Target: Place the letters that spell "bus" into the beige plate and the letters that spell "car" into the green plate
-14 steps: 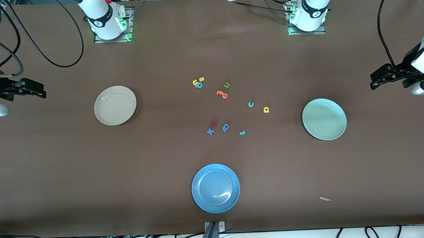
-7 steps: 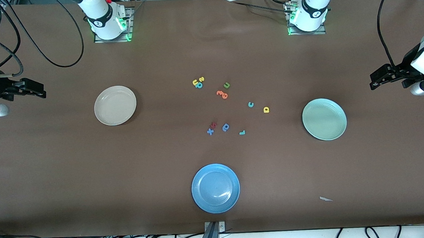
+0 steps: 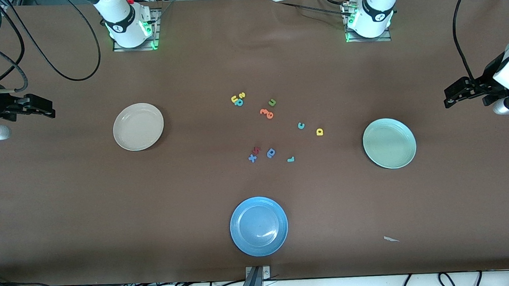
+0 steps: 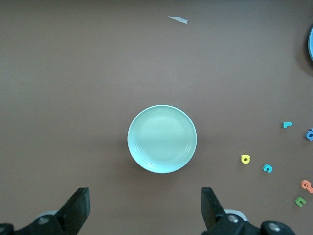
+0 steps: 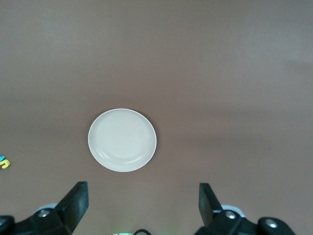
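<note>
— What do we have on the brown table (image 3: 108,205)?

— We see three plates: the beige plate (image 3: 138,126) toward the right arm's end, the green plate (image 3: 389,143) toward the left arm's end, the blue plate (image 3: 258,226) nearest the front camera.

— And between them?

— We count small foam letters (image 3: 269,129) scattered mid-table, plus a white scrap (image 3: 390,239) near the front edge.

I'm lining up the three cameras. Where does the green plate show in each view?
Front view: the green plate lies toward the left arm's end of the table.
Left wrist view: it sits mid-picture.
Right wrist view: not in it.
Shared landmark: the yellow blocky letter beside the plate.
</note>
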